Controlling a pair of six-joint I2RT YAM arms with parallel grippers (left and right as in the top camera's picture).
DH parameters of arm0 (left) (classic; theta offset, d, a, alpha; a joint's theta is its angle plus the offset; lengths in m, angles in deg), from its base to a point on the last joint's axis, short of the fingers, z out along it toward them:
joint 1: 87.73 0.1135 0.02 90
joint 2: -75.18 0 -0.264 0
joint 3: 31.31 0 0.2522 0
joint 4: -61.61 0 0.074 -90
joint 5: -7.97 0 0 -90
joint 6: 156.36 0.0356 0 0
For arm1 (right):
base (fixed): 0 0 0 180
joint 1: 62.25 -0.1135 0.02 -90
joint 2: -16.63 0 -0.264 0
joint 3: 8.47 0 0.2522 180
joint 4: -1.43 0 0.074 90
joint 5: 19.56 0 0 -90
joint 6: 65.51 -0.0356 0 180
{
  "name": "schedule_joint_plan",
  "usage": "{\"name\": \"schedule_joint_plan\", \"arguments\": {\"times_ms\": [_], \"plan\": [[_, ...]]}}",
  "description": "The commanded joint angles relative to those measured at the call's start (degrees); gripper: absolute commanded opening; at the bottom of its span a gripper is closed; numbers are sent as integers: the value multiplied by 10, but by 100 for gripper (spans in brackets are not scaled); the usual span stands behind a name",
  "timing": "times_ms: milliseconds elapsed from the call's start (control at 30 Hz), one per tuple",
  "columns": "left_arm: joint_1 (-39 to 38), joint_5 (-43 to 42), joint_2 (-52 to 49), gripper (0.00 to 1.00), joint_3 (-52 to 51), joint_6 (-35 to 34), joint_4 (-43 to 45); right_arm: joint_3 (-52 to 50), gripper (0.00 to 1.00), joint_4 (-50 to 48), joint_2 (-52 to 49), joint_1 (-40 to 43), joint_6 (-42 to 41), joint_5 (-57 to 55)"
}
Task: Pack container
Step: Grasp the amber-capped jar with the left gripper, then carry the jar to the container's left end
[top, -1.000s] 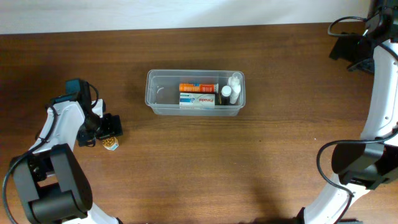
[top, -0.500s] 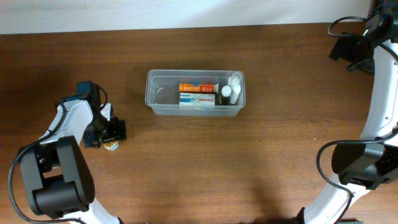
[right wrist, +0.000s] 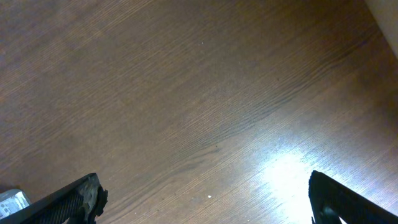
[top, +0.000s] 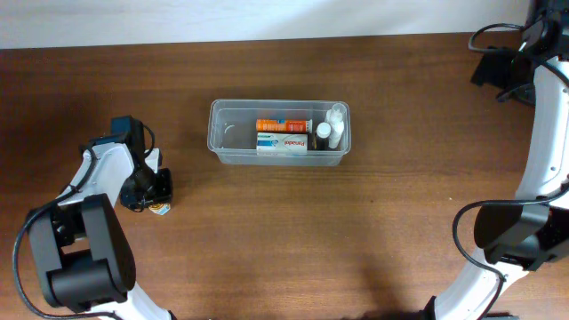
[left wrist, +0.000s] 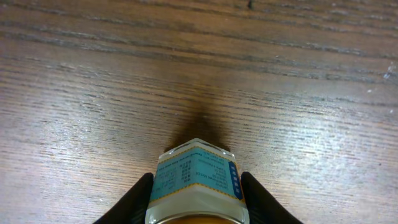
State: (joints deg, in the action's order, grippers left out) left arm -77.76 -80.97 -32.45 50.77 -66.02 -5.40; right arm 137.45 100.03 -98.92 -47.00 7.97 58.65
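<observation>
Container (top: 229,133): clear plastic tub, standing upright on the wooden table (top: 293,240), toward the far side and about midway between the two arms. Long side running left to right in the overhead view.

Inside the container, right half: orange tube (top: 283,125) lying flat along the far wall; white-and-blue box (top: 282,143) lying just beside it along the near wall; small white-capped bottles (top: 330,126) grouped at the right end. Left end of the container bare.

Left gripper (top: 158,190): low over the table, well apart from the container, to its left and nearer the table's front edge. Pinching a small bottle (left wrist: 196,180) with a blue-and-white label. Seen from the left wrist: black fingers (left wrist: 132,200) pressed against both sides of the small bottle, one on each flank, label facing the camera. Small bottle resting on the wood, dark shadow just beyond it. From overhead, only a yellowish end of the small bottle visible past the gripper.

Right gripper (right wrist: 204,186): at the far right corner of the table, well apart from the container. Spread wide, nothing between the fingers; seen from the right wrist, one fingertip at each lower corner, bare wood grain between them with a bright glare patch.
</observation>
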Motion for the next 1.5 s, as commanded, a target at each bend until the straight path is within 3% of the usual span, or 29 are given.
{"name": "schedule_joint_plan", "arguments": {"times_ms": [0, 367, 633, 1033, 1467], "plan": [[0, 2, -6, 26, -7, 5, 1, 3, 98, -2, 1, 2, -5, -9], [-1, -49, -6, 24, 21, 5, -6, 3, 98, -2, 1, 2, -5, -9], [-27, -63, -6, 24, 143, 6, -74, 3, 98, -2, 1, 2, -5, -9], [-142, -51, -6, 23, 360, 30, -100, 3, 98, -2, 1, 2, -5, -9], [-257, -6, -30, 24, 369, 30, -61, 3, 98, -2, 1, 2, -5, -9]]}}
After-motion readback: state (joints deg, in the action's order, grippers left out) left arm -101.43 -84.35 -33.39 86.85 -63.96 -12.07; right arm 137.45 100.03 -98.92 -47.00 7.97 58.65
